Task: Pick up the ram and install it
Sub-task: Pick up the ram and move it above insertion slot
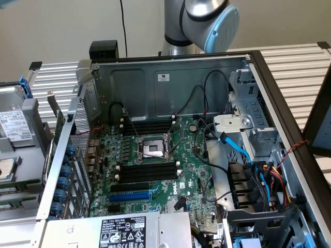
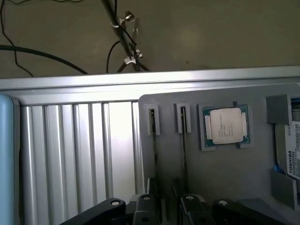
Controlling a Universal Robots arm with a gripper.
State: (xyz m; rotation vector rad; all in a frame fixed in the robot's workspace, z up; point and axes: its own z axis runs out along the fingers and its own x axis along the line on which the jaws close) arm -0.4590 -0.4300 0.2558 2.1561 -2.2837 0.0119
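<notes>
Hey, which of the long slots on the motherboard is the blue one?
The slot nearest the labelled box, below the socket in the exterior view; the memory slots flanking the socket are black.

Thin dark ram (image 2: 154, 159) edge-on in gray tray (image 2: 220, 173)

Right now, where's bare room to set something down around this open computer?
Free: the ribbed table beside the grey tray, and the tray's bare patch between the ram, the processor and the drive. Also ribbed table beyond the case on the exterior view's right. Crowded: the motherboard and the cables beside it.
</notes>
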